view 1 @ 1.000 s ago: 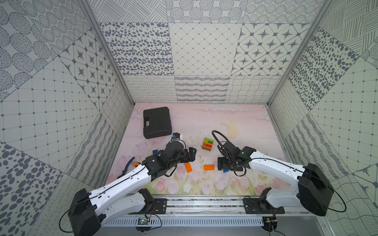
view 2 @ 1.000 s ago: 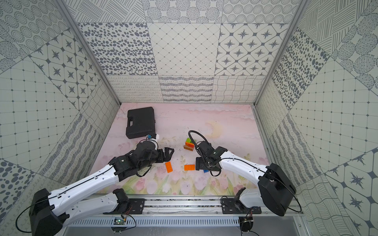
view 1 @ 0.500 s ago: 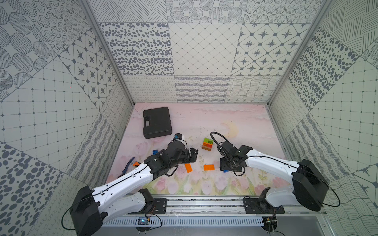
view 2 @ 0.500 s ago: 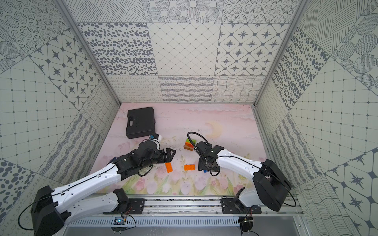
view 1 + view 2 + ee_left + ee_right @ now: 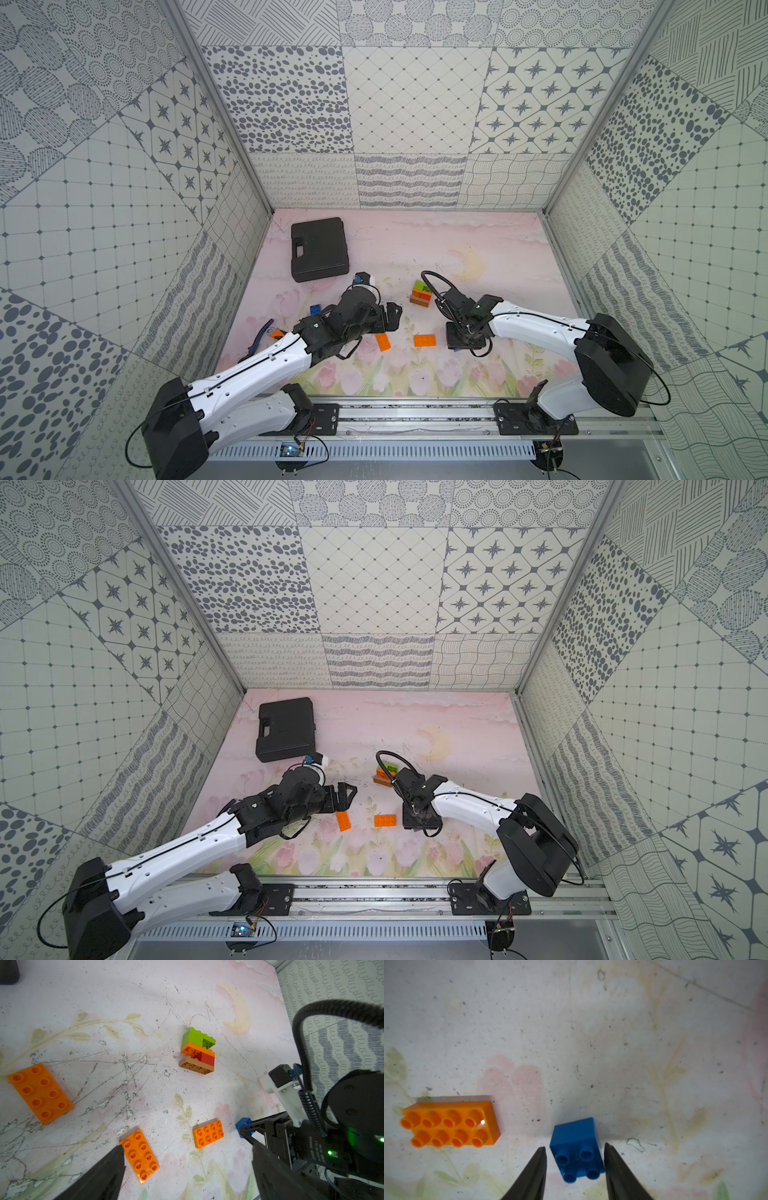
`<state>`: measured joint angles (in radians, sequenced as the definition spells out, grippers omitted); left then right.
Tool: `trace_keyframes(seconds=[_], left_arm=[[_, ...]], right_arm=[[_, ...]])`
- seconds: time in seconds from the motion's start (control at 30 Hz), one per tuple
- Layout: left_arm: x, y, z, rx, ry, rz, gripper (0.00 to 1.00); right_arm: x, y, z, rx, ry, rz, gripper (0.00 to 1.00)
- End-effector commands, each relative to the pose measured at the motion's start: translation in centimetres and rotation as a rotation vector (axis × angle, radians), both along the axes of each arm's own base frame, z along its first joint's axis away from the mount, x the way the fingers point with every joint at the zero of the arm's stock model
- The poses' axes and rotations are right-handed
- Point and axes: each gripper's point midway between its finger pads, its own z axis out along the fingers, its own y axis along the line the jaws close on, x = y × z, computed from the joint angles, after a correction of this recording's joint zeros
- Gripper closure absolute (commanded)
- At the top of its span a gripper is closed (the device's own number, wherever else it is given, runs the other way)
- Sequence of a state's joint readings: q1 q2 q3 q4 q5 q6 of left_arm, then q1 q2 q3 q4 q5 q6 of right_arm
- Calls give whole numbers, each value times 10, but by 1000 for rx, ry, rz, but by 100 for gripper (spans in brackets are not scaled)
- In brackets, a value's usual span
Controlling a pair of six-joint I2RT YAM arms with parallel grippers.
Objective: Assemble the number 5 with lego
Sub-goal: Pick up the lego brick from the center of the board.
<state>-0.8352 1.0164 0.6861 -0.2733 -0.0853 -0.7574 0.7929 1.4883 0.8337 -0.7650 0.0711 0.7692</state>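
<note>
Right jaws have narrowed, about half open, around the blue brick (image 5: pixel 576 1142); left jaws gape.

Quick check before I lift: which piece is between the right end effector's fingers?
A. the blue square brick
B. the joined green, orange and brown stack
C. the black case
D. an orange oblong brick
A: in the right wrist view the blue square brick sits between the two fingers of the right end effector, while the nearest orange oblong lies apart from them.
</note>
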Motion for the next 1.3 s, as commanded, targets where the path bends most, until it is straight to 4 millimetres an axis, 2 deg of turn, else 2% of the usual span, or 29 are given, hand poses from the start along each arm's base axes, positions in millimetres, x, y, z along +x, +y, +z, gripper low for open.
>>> trace_keyframes(seconds=[0.0,0.1,0.27,0.57,0.73,0.87,1.07,1.27], left_arm=[[3,-3,3,-26,-12,3,1],[3,-4,2,-25,-9,-1,1],[3,-5,2,-25,-8,-2,1],[2,-5,0,-23,-3,-7,1],[2,-5,-1,-21,-1,-6,1],[2,-5,-2,-17,1,-10,1],[2,-8,-8,-11,16,-21,1],[0,-6,-12,-1,24,-18,1]], right_arm=[[7,9,3,14,-19,20,56],[7,8,2,12,-20,18,62],[6,6,0,-5,-9,21,59],[7,7,-1,-7,-7,20,61],[9,7,5,2,-28,13,68],[11,11,15,34,-47,-1,68],[13,34,34,130,-77,-13,68],[13,58,39,164,-69,4,68]])
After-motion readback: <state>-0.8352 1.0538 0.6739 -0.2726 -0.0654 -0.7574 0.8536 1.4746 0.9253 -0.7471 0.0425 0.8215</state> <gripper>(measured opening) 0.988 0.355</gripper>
